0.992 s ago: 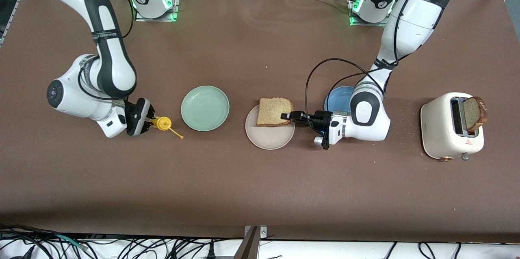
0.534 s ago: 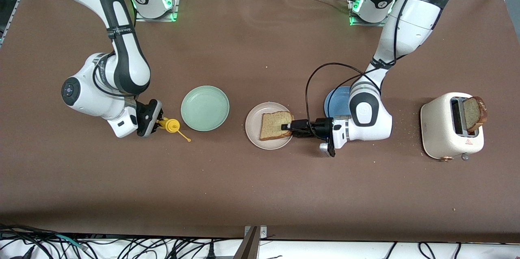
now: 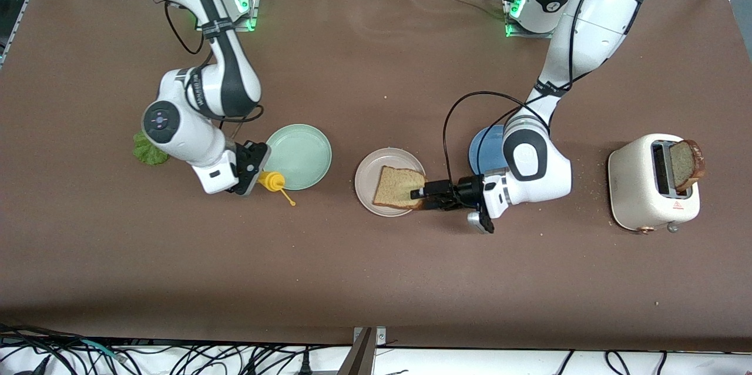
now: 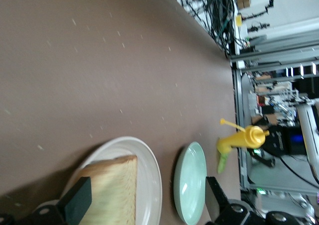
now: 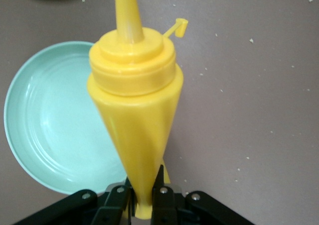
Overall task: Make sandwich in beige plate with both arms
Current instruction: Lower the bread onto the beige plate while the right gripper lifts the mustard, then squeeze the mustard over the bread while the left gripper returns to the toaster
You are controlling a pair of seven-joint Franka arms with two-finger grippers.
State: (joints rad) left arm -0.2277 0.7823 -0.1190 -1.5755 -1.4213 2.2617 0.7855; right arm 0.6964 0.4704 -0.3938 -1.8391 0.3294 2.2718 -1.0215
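The square slice of brown toast bread (image 3: 398,188) lies flat in the round pale beige plate (image 3: 376,163), on the part toward the left arm's end of the table, because this is the base of the sandwich. The left gripper (image 3: 418,197) is at the slice's edge with its fingers spread wide apart and it holds nothing, so I judge the slice is just set down. The right gripper (image 3: 254,174) is closed on the bottom end of a yellow plastic squeeze bottle (image 3: 272,181) over the rim of the round mint-green plate (image 3: 305,149), probably to bring sauce.

The front view shows the ruffled green lettuce leaf (image 3: 147,150), the white toaster (image 3: 637,187) with a second slice (image 3: 684,163), and the blue plate (image 3: 484,149). The left wrist view shows the open fingers (image 4: 77,205) clearly.
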